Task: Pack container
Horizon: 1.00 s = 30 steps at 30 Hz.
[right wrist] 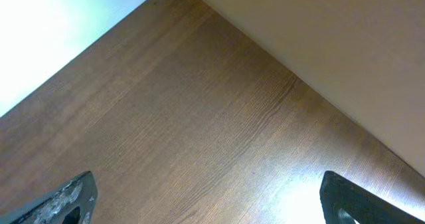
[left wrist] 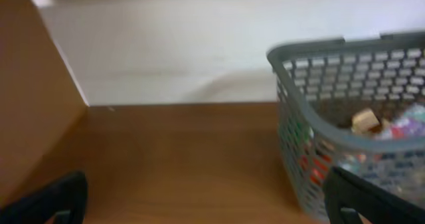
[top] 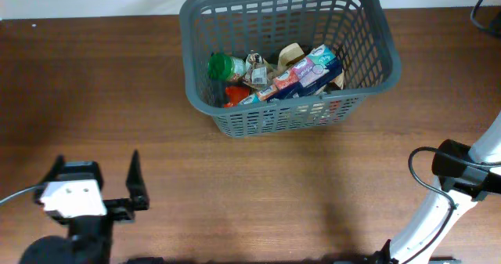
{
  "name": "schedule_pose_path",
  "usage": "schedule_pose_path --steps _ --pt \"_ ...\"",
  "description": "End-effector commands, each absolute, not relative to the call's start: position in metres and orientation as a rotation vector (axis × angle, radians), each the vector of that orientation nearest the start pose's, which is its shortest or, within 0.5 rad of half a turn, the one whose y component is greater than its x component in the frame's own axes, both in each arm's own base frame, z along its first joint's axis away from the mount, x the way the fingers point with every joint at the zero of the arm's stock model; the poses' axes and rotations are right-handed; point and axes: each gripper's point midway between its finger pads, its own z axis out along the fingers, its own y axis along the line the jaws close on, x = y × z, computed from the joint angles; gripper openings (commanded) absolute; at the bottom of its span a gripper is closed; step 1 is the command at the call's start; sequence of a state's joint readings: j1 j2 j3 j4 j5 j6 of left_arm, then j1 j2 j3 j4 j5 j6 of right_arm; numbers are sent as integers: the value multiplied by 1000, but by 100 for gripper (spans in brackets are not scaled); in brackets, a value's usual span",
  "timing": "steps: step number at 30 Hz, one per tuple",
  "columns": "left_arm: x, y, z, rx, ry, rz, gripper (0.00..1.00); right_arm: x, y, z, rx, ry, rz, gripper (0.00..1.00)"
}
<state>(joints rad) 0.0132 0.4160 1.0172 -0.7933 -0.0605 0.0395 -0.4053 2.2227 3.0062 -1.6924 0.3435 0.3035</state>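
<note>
The container (top: 235,119), long axis across the tabletop (top: 274,186), is seen ahead-right of the left claw (left wrist: 212,204), which is spread empty, as is the right claw (right wrist: 212,201).

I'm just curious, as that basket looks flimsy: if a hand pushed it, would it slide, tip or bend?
It would probably slide rather than tip: the basket sits flat on the smooth wooden table on a broad base. Its slotted walls might flex a little if squeezed. With only a few packets inside, it is likely fairly light.
</note>
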Motion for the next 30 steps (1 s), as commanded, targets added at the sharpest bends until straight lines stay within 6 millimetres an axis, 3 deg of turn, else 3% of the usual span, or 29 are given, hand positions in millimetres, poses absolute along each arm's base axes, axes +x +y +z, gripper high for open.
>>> schedule_pose_path --steps 1,10,16,30 --pt "194 1 334 -1 1776 6 99 391 -234 361 1000 2228 -485 99" --pt "225 -4 268 17 1764 -29 99 391 -234 361 999 2228 -485 100" --pt "231 -4 232 16 1789 -28 99 391 -234 361 1000 2228 -485 99" --pt "226 -4 184 15 1799 -28 99 391 -234 361 1000 2228 -485 99"
